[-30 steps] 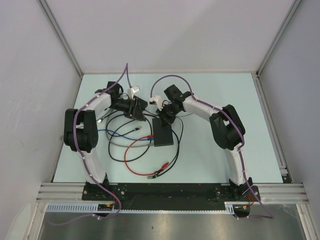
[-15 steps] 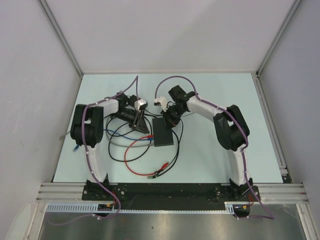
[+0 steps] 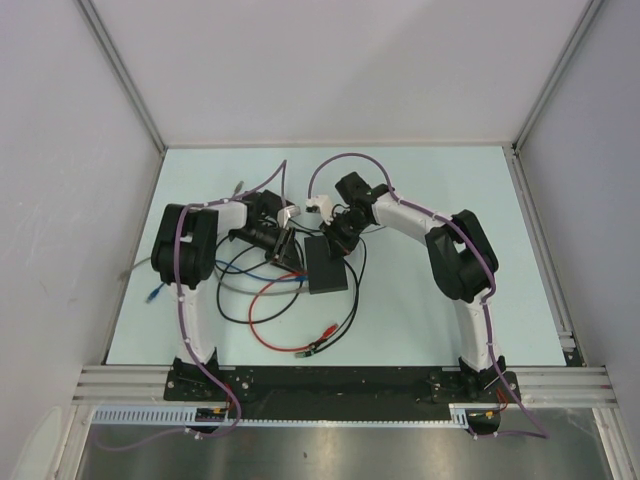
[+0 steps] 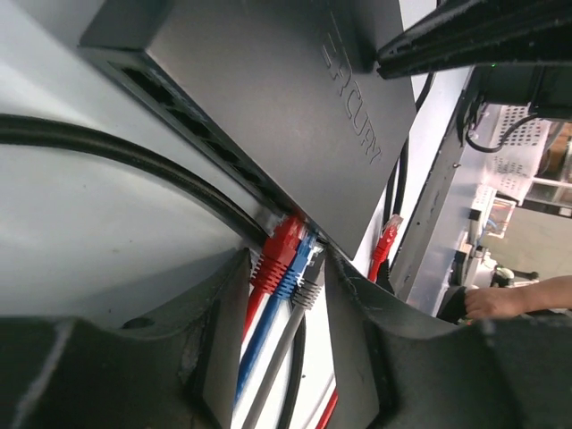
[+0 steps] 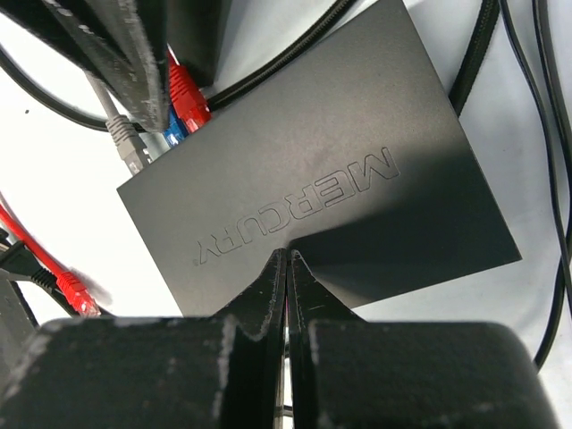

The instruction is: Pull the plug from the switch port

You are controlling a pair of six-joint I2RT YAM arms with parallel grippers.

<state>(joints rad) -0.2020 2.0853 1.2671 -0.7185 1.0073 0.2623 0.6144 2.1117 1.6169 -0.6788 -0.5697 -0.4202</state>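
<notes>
The switch [image 3: 326, 265] is a flat black box lying mid-table. A red plug [image 4: 281, 255], a blue plug [image 4: 298, 268] and a grey plug [image 4: 308, 288] sit side by side in ports along the edge of the switch [image 4: 268, 98]. My left gripper [image 4: 286, 261] is open, a finger on each side of the three plugs, close to the red and the grey one. In the top view the left gripper [image 3: 290, 250] is at the switch's left edge. My right gripper [image 5: 288, 253] is shut, its tips resting on top of the switch [image 5: 331, 170].
Loose red, blue and black cables [image 3: 270, 290] coil on the table left of and in front of the switch. A thick black cable [image 4: 134, 165] runs beside the ports. A loose red plug [image 5: 76, 295] lies nearby. A blue plug [image 3: 152, 294] lies at the far left.
My left arm has swung in and brought its gripper right and nearer, up to the switch's left edge, with the jaws narrowing. My right gripper has stayed shut by the switch.
</notes>
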